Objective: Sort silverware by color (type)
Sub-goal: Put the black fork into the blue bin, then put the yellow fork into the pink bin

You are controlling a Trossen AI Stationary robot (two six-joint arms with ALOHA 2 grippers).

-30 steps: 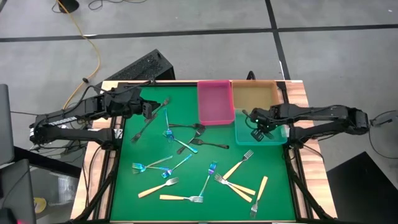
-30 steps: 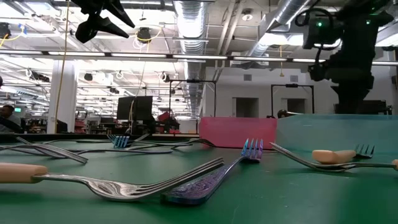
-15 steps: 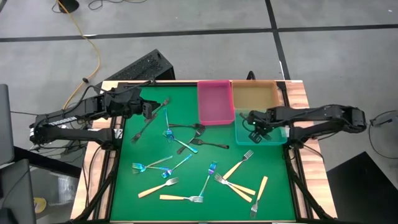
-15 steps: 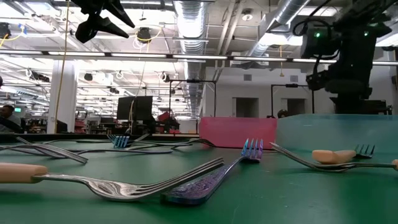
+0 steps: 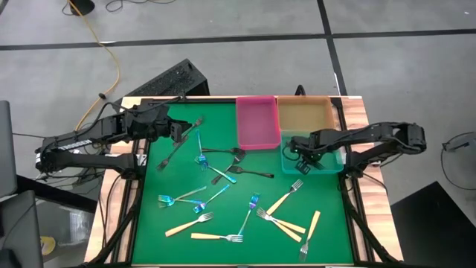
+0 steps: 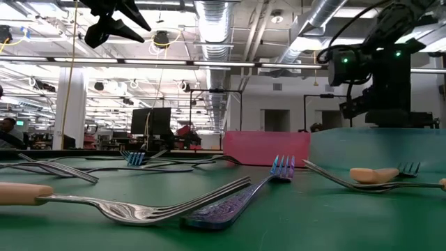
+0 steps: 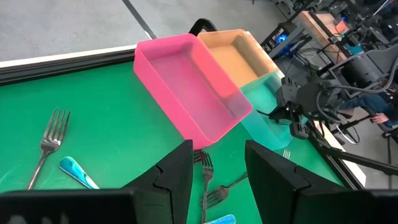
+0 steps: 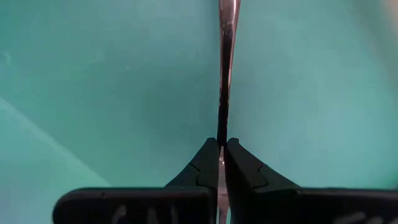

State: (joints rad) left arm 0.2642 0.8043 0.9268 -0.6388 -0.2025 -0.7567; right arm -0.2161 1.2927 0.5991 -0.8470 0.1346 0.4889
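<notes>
Where forks (image 5: 223, 238) scatter: green mat (image 5: 163, 179); grey floor (image 5: 223, 22)

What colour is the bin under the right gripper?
Translucent teal bin; the right wrist view shows it best.

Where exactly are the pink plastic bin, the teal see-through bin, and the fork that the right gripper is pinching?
Pink plastic bin (image 5: 258, 141): high view, near rim.
Teal see-through bin (image 8: 112, 74): right wrist view, bare floor.
Dark shiny fork (image 8: 226, 56): right wrist view, slim handle, above the right gripper (image 8: 222, 155).

Tan-handled (image 5: 285, 199), blue (image 5: 252, 203), black forks (image 5: 253, 173) scattered flat on mat; one slim silver fork (image 8: 225, 56) pinched over teal bin (image 5: 316, 164).
</notes>
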